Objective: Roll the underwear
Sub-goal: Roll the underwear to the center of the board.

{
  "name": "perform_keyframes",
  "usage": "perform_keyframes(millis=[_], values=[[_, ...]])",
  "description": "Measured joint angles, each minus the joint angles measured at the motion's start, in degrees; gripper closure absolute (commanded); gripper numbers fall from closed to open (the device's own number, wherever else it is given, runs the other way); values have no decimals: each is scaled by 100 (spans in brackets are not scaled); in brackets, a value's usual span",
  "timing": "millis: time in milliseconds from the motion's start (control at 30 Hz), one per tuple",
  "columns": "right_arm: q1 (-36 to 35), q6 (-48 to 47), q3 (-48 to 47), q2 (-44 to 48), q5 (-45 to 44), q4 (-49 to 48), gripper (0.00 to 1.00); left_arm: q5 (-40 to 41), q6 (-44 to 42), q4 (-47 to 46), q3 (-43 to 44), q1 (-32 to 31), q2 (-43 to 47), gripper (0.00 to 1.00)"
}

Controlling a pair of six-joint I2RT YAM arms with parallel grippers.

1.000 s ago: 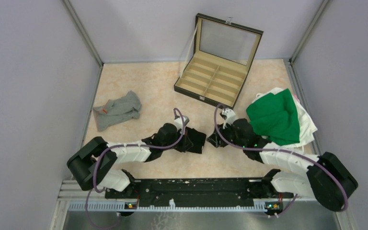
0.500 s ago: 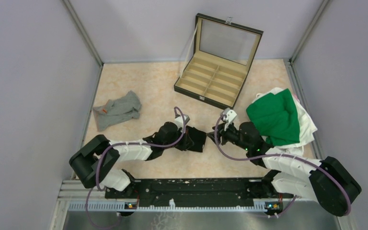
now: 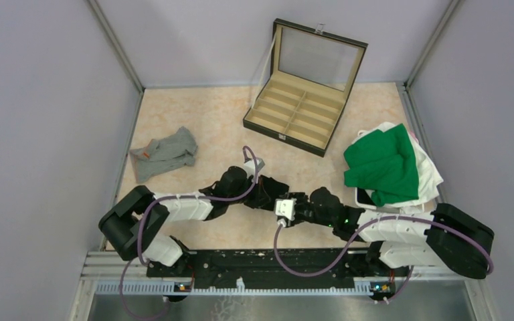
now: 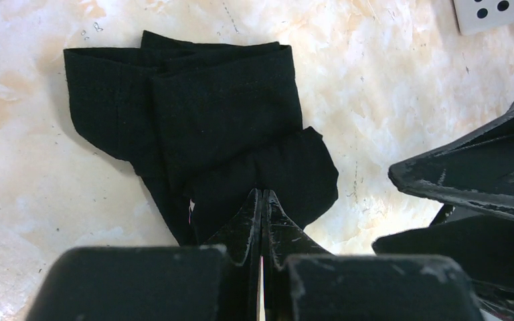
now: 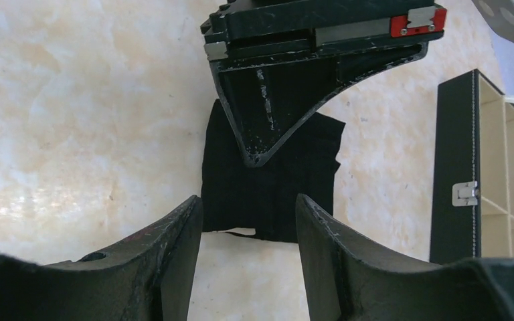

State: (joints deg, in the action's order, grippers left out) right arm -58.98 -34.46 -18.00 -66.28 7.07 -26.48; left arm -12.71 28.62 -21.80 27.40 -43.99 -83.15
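The black underwear [image 3: 278, 186] lies partly folded on the table's middle; it also shows in the left wrist view [image 4: 201, 120] and the right wrist view [image 5: 274, 194]. My left gripper [image 3: 266, 194] is shut, its tips [image 4: 262, 195] resting on the garment's left part; the right wrist view shows them from the front [image 5: 258, 159]. My right gripper [image 3: 292, 201] is open and empty, low over the table just short of the black garment's edge [image 5: 247, 214]. The heather grey underwear [image 3: 164, 153] with its orange label lies crumpled at the left.
An open black compartmented case [image 3: 296, 115] stands at the back centre, its side in the right wrist view [image 5: 456, 167]. A pile of green and white cloth [image 3: 387, 166] lies at the right. Grey walls close in on both sides.
My right arm has swung left and toward the near edge, turning its open gripper to face the black underwear. My left gripper has stayed on the garment.
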Motion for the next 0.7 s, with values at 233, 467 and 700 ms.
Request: perform_keyframes(millis=[233,467,700], values=[[-173,-780,33,-455,-164,-120,45,-179,-2,42,120,98,-140,100],[-275,-1182,33,-994,-321,-181,45,-376,-2,35,245,227,-317,100],[-299,-1482,26,-1368,-662,-564,45,-573,-15,37,415,334,-527,100]])
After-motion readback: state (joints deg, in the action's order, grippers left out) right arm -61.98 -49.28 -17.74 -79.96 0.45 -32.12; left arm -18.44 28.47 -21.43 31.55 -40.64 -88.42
